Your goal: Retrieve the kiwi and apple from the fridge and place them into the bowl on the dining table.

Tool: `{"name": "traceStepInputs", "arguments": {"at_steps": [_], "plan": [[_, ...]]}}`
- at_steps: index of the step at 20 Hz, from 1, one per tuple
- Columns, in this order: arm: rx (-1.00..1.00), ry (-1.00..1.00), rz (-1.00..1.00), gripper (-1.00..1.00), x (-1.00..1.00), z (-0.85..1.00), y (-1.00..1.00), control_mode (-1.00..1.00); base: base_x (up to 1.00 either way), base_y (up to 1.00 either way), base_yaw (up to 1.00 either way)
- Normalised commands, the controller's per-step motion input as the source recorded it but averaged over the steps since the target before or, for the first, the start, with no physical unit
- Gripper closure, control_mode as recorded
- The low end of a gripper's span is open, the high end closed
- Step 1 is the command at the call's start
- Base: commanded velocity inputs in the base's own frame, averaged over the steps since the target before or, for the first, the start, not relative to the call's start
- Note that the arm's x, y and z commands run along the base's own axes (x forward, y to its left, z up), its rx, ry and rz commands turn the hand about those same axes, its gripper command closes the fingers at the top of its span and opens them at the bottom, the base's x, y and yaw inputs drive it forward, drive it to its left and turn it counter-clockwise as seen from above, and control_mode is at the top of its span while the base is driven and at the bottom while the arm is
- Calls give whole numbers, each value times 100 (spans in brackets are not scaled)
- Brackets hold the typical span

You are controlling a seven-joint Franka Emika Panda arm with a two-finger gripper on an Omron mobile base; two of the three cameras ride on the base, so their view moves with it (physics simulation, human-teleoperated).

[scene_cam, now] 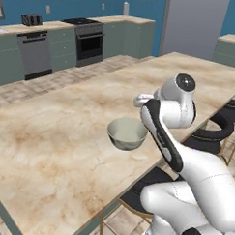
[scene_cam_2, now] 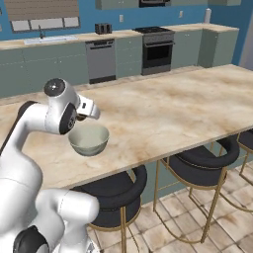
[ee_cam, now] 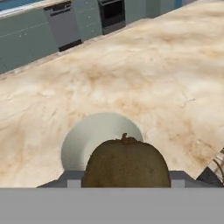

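The gripper (ee_cam: 126, 186) holds the kiwi (ee_cam: 126, 162) at the hand view's bottom centre, fingers visible on either side of it. Just beyond sits the bowl (ee_cam: 87, 140) on the table (ee_cam: 144, 78), near its front edge. No writing is legible.

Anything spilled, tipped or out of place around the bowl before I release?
Nothing stands out. The round grey-white bowl sits upright and empty near the edge of the beige marbled dining table. The small brown oval kiwi is held in the gripper, just above the bowl.
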Motion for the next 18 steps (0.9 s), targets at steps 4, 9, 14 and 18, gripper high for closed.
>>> {"name": "traceStepInputs", "arguments": {"at_steps": [4, 9, 14, 18], "plan": [[0, 25, 11, 100, 56, -65, 41, -100, 0, 0, 0], [1, 16, 8, 100, 38, -69, 38, -100, 0, 0, 0], [0, 5, 6, 100, 35, -63, 28, -100, 0, 0, 0], [0, 0, 2, 100, 31, -47, 7, -100, 0, 0, 0]]}}
